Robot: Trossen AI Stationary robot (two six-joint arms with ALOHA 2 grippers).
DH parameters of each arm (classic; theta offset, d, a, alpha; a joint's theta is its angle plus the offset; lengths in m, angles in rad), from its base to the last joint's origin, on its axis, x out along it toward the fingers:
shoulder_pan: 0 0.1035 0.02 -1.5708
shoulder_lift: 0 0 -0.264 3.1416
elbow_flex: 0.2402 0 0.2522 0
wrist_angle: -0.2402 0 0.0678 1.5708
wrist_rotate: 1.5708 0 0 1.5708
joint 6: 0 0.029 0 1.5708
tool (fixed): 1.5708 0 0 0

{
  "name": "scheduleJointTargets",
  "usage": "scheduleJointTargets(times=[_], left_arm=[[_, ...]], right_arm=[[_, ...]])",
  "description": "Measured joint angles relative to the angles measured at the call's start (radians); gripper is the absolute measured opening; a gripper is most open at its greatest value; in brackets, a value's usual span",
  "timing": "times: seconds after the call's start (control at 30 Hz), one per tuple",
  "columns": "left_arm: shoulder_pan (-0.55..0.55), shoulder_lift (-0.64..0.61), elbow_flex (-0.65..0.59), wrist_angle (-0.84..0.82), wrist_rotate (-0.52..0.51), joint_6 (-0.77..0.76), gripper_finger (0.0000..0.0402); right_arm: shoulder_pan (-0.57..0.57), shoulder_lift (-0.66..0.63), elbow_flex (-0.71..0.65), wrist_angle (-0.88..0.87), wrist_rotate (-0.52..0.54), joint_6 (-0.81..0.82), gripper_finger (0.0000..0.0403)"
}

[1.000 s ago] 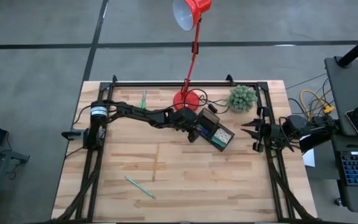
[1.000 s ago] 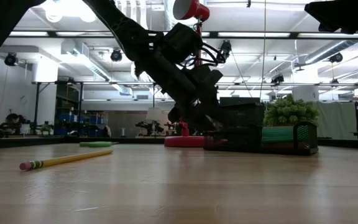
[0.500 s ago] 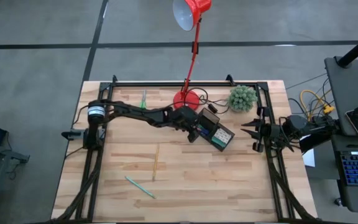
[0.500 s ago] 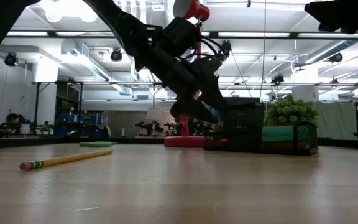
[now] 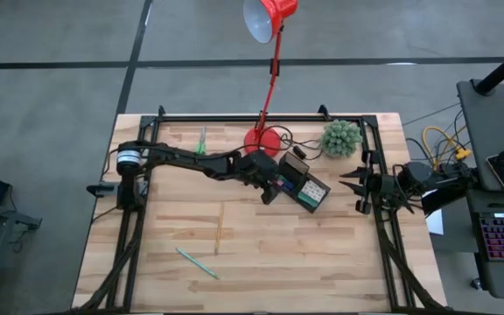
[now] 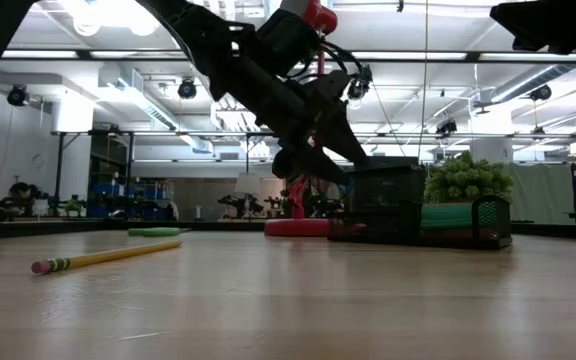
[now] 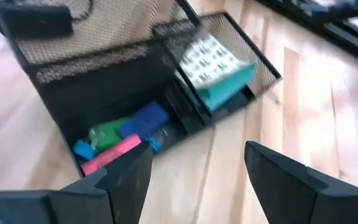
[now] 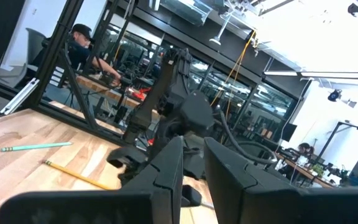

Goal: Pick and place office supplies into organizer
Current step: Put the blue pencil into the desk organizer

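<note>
Two pens lie loose on the near-left surface (image 5: 339, 254): yellow pencil (image 5: 219, 229) and teal pen (image 5: 196, 262). Left pincer (image 7: 194, 171), open and apparently empty, hangs above the organizer (image 5: 303, 186); next it must fetch one. Right pincer (image 8: 192, 163) waits far right, nearly closed.

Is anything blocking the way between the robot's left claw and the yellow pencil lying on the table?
Nothing visible does. The left gripper hangs open beside the organizer, and only bare table lies between it and the yellow pencil. The teal pen lies beyond the pencil, not in between.
</note>
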State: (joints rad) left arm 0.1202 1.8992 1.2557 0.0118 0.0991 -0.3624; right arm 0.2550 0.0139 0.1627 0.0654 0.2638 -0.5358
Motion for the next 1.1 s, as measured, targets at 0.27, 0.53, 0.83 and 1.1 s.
scheduleJointTargets(times=[0.27, 0.53, 0.83, 1.1], left_arm=[[-0.076, -0.061, -0.002, -0.173, 0.001, -0.108, 0.0242], [-0.193, -0.112, 0.004, -0.343, -0.001, -0.234, 0.0242], [-0.31, -0.145, 0.005, -0.543, -0.001, -0.425, 0.0242], [-0.426, -0.181, 0.0, -0.693, 0.007, -0.463, 0.0242]], right_arm=[[0.0, 0.0, 0.0, 0.001, 0.0, 0.001, 0.0056], [0.0, 0.0, 0.0, 0.001, 0.0, 0.004, 0.0056], [0.0, 0.001, 0.0, 0.003, 0.0, 0.005, 0.0056], [0.0, 0.001, 0.0, 0.003, 0.0, 0.01, 0.0056]])
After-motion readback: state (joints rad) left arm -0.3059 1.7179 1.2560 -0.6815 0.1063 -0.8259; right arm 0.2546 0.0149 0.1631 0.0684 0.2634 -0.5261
